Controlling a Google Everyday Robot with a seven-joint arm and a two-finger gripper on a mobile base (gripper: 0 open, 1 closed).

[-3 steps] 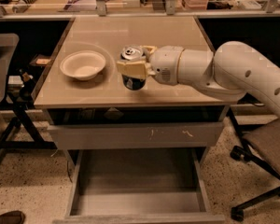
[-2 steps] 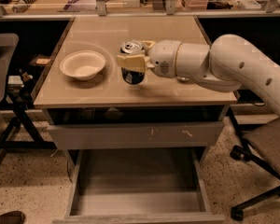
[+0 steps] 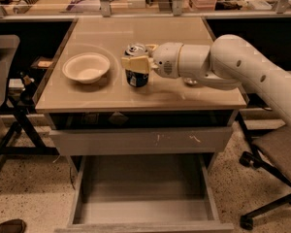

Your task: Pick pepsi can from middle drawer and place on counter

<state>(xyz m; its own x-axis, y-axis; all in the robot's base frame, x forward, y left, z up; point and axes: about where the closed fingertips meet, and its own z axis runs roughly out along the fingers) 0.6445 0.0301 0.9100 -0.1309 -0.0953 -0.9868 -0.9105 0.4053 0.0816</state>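
The pepsi can (image 3: pixel 136 76), dark blue with a silver top, stands upright on the beige counter (image 3: pixel 150 98) near its middle. My gripper (image 3: pixel 137 58) reaches in from the right and is shut on the can's upper part, one cream finger (image 3: pixel 137 64) across its front. The middle drawer (image 3: pixel 144 193) is pulled open below the counter and its grey floor is bare.
A white bowl (image 3: pixel 86 67) sits on the counter just left of the can. A shut grey drawer front (image 3: pixel 140 141) with white scratches is above the open drawer. A grey table stands at the left (image 3: pixel 0 81) of the counter and an office chair at the right.
The arm has moved the can slightly toward the far side and down, so that it now stands on the counter. The gripper still holds it.
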